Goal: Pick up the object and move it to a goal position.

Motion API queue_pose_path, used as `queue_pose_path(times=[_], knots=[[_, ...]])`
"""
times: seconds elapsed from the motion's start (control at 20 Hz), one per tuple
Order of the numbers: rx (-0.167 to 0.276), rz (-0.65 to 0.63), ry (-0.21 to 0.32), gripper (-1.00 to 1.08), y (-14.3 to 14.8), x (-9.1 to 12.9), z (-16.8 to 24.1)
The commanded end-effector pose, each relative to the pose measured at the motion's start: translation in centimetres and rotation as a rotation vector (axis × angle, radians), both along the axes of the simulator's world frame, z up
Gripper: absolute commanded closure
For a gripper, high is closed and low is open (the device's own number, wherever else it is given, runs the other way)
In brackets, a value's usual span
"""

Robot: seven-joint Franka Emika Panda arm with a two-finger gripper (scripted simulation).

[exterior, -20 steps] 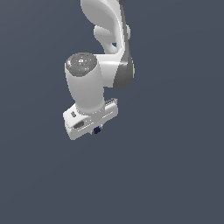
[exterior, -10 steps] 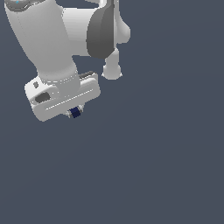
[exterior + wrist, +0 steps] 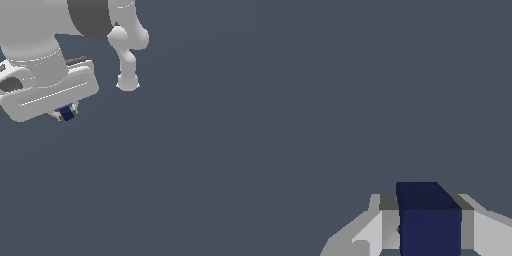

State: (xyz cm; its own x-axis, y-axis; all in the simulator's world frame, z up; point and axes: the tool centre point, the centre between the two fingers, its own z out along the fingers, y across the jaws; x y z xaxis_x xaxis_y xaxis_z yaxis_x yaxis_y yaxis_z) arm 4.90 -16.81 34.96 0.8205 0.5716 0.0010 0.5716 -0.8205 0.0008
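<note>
Exterior view first: everything behind me is one flat slate-grey surface (image 3: 175, 175), evenly lit, with no edge, seam or wall that I can make out, so I cannot tell floor from backdrop. My own white arm (image 3: 40, 45) fills the upper part on the exterior view's left, with a dark grey band at one joint and a further link and rounded base standing a little way off toward the middle.

My gripper (image 3: 65, 113) hangs under the broad white hand body, and the dark navy block (image 3: 67, 114) sits right between its fingertips, tucked just below that body. Most of the block shows there. In the wrist view the block (image 3: 429, 220) is pressed between my pale grey fingers (image 3: 373, 232), one on each side and both touching it, so I am clamped on it. Nothing but plain grey shows beyond the block in either view, and I cannot tell whether it rests on the surface or is off it.

The block is cube-like, very dark blue, with sharp edges and plain faces, and is far smaller than my hand.
</note>
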Motion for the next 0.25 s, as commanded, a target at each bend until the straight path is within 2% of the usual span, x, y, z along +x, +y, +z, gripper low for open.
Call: queue_pose_path(times=[0.0,0.2], knots=[[0.000,0.001,0.001,1.08,-0.39,-0.02,0.61],[0.000,0.001,0.001,1.08,-0.61,-0.01,0.92]])
